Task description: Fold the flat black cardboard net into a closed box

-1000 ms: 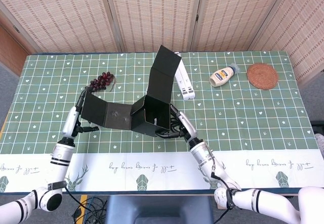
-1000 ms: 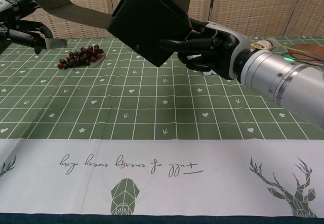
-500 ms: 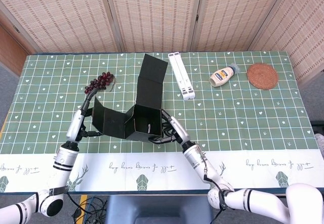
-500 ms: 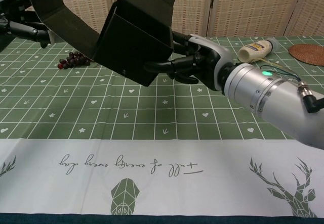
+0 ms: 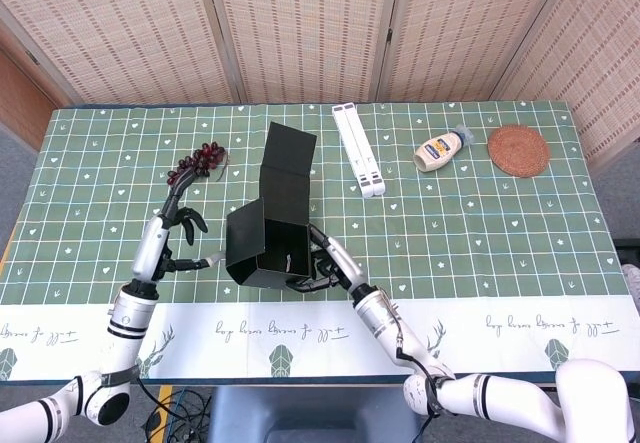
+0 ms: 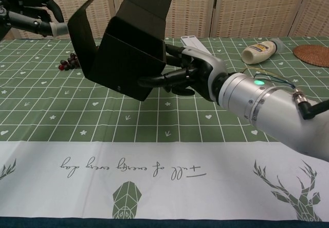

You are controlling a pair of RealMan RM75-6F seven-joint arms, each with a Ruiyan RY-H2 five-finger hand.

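Left hand (image 5: 183,231) is seen raised off the table (image 5: 90,163), fingers apart and lightly curled, nothing held; in chest view it sits at the upper left corner (image 6: 36,17), its thumb tip at the box's loose flap. Grapes (image 5: 197,160) lie on the cloth just beyond it, toward the far side.

Box (image 5: 262,238), black and partly folded, is held up clear of the table, left of centre. An open cavity faces the head camera; one long panel rises from it toward the far edge. In chest view the box (image 6: 131,58) is seen tilted, with a thin side flap hanging out to the left, between the body of the box and the left hand.

Right hand (image 5: 325,263) is pressed to the box's right side and lower corner. Its fingers (image 6: 164,79) are stretched along the underside and side wall, thumb on the near wall; the box is gripped and carried by this hand alone. Forearm runs down to the right in chest view.

Further right on the table: a white folded stand (image 5: 358,148) just beyond the box's panel, a squeeze bottle (image 5: 440,149) lying on its side, and a round woven coaster (image 5: 517,149) near the far right corner.
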